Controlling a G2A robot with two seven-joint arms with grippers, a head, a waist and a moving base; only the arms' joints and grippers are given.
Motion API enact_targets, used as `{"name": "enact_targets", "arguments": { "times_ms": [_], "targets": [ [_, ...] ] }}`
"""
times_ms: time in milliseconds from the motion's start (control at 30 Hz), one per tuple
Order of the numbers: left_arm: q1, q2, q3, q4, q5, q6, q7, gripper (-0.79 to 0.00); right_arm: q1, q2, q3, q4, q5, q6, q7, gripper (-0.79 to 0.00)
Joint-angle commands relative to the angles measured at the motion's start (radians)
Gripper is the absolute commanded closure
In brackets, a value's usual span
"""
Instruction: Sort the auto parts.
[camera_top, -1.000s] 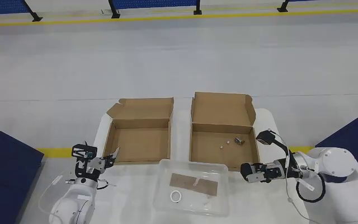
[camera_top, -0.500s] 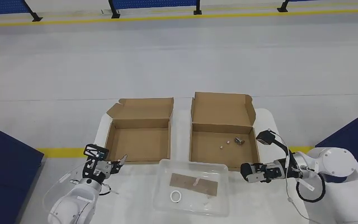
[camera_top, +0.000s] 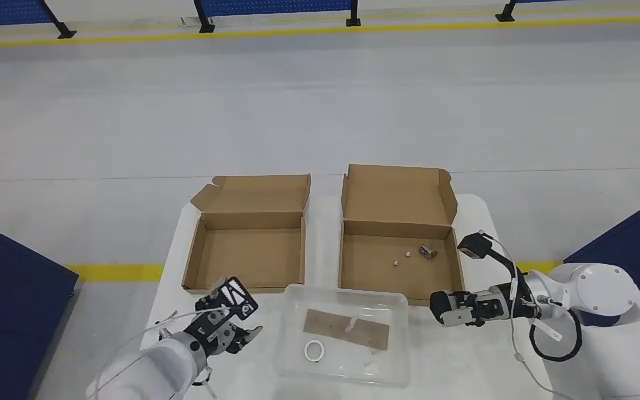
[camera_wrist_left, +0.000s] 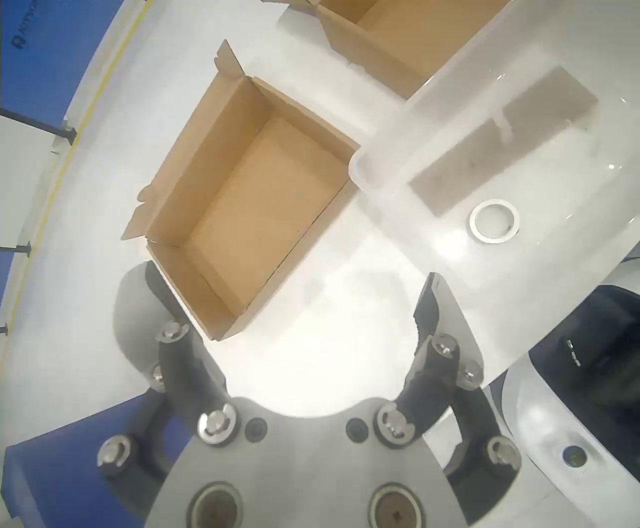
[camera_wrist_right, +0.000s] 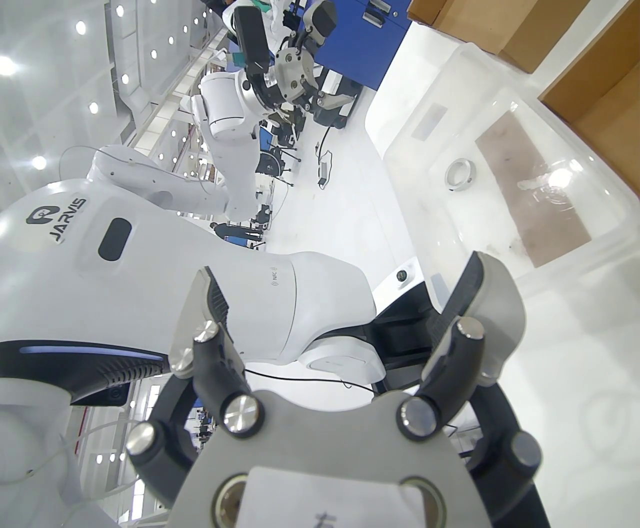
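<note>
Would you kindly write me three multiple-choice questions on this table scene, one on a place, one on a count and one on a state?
1. Where does the white ring lie?
A. on the floor
B. in the clear bin
C. on a blue shelf

2. How many cardboard boxes stand open behind the bin?
A. two
B. three
C. four

3. In what state is the left gripper?
A. shut on the ring
B. shut on nothing
C. open and empty

Answers:
1 B, as the ring rests on the bin's floor beside a brown patch.
2 A, as the left box and the right box stand side by side.
3 C, as its fingers stand apart with nothing between them.
</note>
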Motion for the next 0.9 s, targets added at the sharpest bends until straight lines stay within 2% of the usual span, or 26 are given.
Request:
{"name": "enact_targets", "arguments": {
  "times_ms": [0,133,267,333,367,433,500,567,867],
  "targets": [
    [0.000,0.000,-0.001,0.001,0.000,0.004,0.005,-0.785,0.000,0.000,0.000,0.000,0.000,0.000,0.000,-0.785],
    [-0.001,0.000,0.002,-0.004,0.003,0.000,0.017,-0.785,0.000,0.000,0.000,0.000,0.000,0.000,0.000,-0.785],
    [-0.016,0.005,0.053,-0.042,0.053,-0.068,-0.020,-0.785,0.000,0.000,0.000,0.000,0.000,0.000,0.000,-0.785],
    [-0.049,0.006,0.085,-0.042,0.037,-0.117,-0.077,-0.785,0.000,0.000,0.000,0.000,0.000,0.000,0.000,-0.785],
    [-0.082,0.006,0.126,-0.042,0.016,-0.165,-0.128,-0.785,0.000,0.000,0.000,0.000,0.000,0.000,0.000,-0.785],
    [-0.127,0.005,0.178,-0.042,-0.016,-0.197,-0.224,-0.785,0.000,0.000,0.000,0.000,0.000,0.000,0.000,-0.785],
    [-0.182,0.000,0.250,-0.042,-0.051,-0.188,-0.323,-0.785,0.000,0.000,0.000,0.000,0.000,0.000,0.000,-0.785],
    [-0.222,0.002,0.340,-0.042,-0.058,-0.122,-0.389,-0.785,0.000,0.000,0.000,0.000,0.000,0.000,0.000,-0.785],
    [-0.228,0.003,0.352,-0.042,-0.056,-0.115,-0.396,-0.785,0.000,0.000,0.000,0.000,0.000,0.000,0.000,-0.785]
  ]
}}
